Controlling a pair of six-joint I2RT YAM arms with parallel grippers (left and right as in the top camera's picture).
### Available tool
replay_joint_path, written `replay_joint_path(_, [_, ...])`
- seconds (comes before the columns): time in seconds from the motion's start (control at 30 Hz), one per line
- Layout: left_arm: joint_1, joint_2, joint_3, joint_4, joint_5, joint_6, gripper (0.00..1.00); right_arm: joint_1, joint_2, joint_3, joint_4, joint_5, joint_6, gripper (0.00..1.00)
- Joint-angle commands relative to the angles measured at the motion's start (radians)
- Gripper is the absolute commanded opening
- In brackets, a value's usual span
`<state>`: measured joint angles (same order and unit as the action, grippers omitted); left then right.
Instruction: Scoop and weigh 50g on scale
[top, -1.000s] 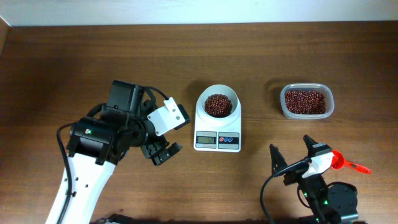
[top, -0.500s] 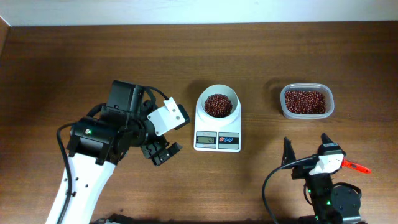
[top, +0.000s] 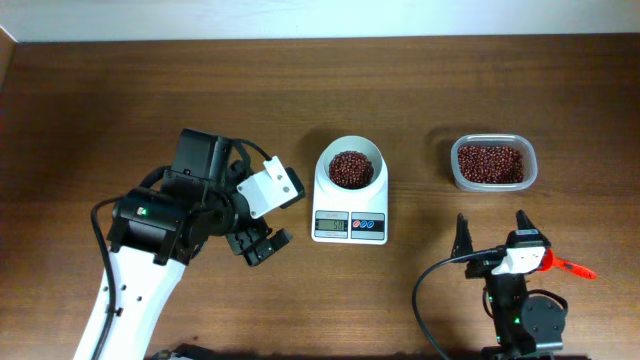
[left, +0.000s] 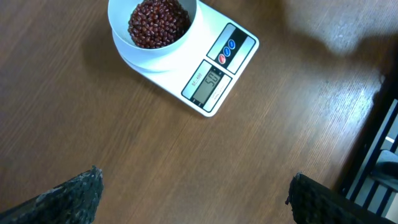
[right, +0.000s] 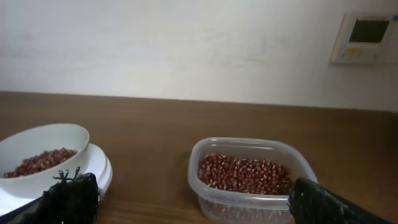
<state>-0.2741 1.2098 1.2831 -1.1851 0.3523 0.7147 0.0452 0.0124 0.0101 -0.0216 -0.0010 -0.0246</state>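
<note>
The white scale (top: 350, 222) stands mid-table, and its round bowl (top: 352, 168) holds red beans. In the left wrist view the scale (left: 214, 74) shows a lit display, and its bowl (left: 152, 28) is at the top. My left gripper (top: 262, 246) hovers left of the scale, open and empty (left: 196, 190). My right gripper (top: 492, 226) sits near the front edge, open and empty (right: 193, 198), and points toward the bean tub (right: 249, 174). A red scoop (top: 566, 266) lies on the table beside the right arm, free of both grippers.
The clear tub of red beans (top: 492, 163) stands at the right, behind the right gripper. A white wall with a small wall panel (right: 367, 34) lies beyond the table's far edge. The right arm's base (top: 525, 320) and cable sit at the front edge.
The right gripper shifted right and turned to point straight toward the tub, and is still moving. The left arm, scale and scoop have not moved.
</note>
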Motion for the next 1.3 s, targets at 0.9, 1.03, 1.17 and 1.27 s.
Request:
replay_joint_path(0.9, [0.005,-0.009,0.014,0.001,0.014,0.013,0.99,-0.039,-0.009,-0.005,-0.057,-0.024,-0.05,0.99])
replay_joint_path(1.03, [0.005,-0.009,0.014,0.001,0.014,0.013,0.99,-0.039,-0.009,-0.005,-0.057,-0.024,-0.05,0.99])
replay_joint_path(1.17, [0.005,-0.009,0.014,0.001,0.014,0.013,0.99,-0.039,-0.009,-0.005,-0.057,-0.024,-0.05,0.99])
replay_joint_path(1.27, [0.005,-0.009,0.014,0.001,0.014,0.013,0.99,-0.039,-0.009,-0.005,-0.057,-0.024,-0.05,0.99])
